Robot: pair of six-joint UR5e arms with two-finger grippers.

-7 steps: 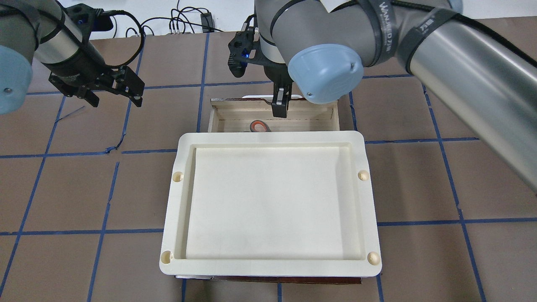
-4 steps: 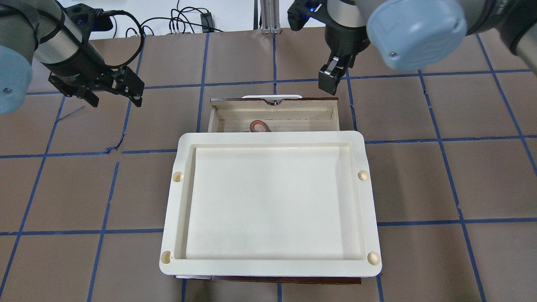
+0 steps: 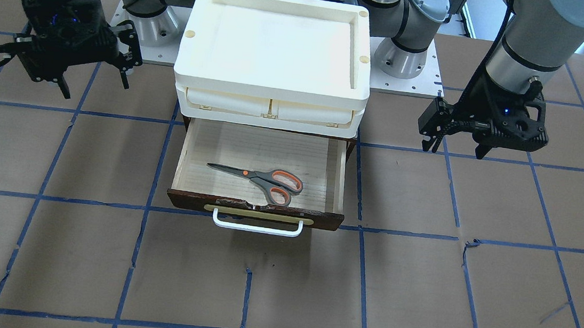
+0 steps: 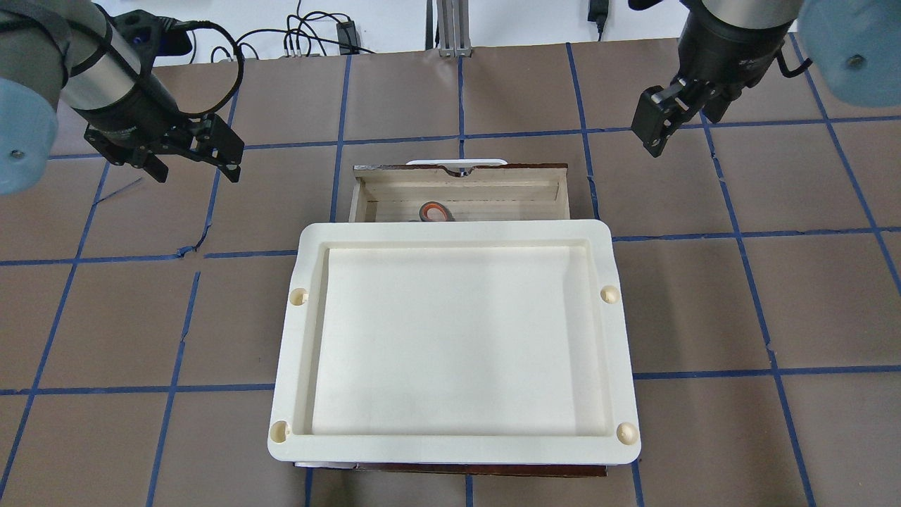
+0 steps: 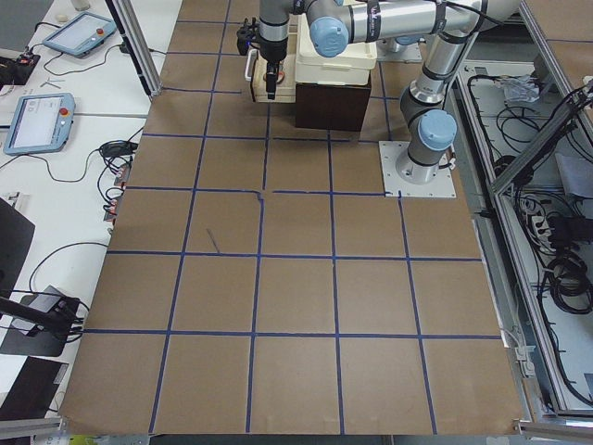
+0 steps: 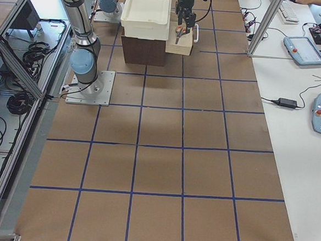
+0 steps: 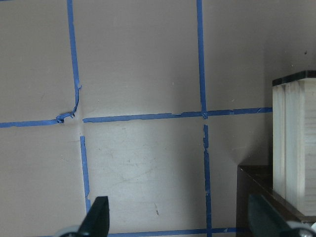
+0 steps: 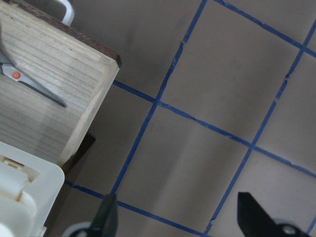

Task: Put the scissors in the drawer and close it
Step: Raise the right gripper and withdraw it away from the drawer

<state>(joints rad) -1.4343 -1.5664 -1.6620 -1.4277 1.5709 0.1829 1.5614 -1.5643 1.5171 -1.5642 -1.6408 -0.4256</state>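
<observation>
While my wrist feeds cut off everything but the tips, I can see the left gripper's dark, tapered fingers (image 7: pixel 98 219) standing wide apart over bare table. The right gripper's fingers (image 8: pixel 106 217) are a little less far apart, and neither pair holds anything. On the front-facing camera the left gripper (image 3: pixel 452 151) hangs off the drawer's end on the robot's left, well apart from it. The right gripper (image 3: pixel 95 89) hangs off the opposite end, also apart from the wood.

The wide, shallow drawer of pale, straight-grained wood (image 3: pixel 261 145) stands pulled out from under the smooth cream plastic tray-topped unit (image 3: pixel 274 39). Its dark brown front has a rough top edge and carries a long brass plate (image 3: pixel 257 214) and a white bar handle (image 3: pixel 256 229).

The small scissors with dark metal blades and grey handles with orange inner loops (image 3: pixel 264 177) lie flat on the drawer floor, near its front. Their blades are closed and point toward the drawer's end on the robot's right. The brown paper-covered table with a blue tape grid (image 3: pixel 100 263) runs out on all sides of the drawer.

From overhead the cream unit hides most of the drawer, and I make out only one orange loop. My right wrist feed catches just the blades and the orange pivot dot at the frame edge. Both side cameras show the drawer too small to read.
</observation>
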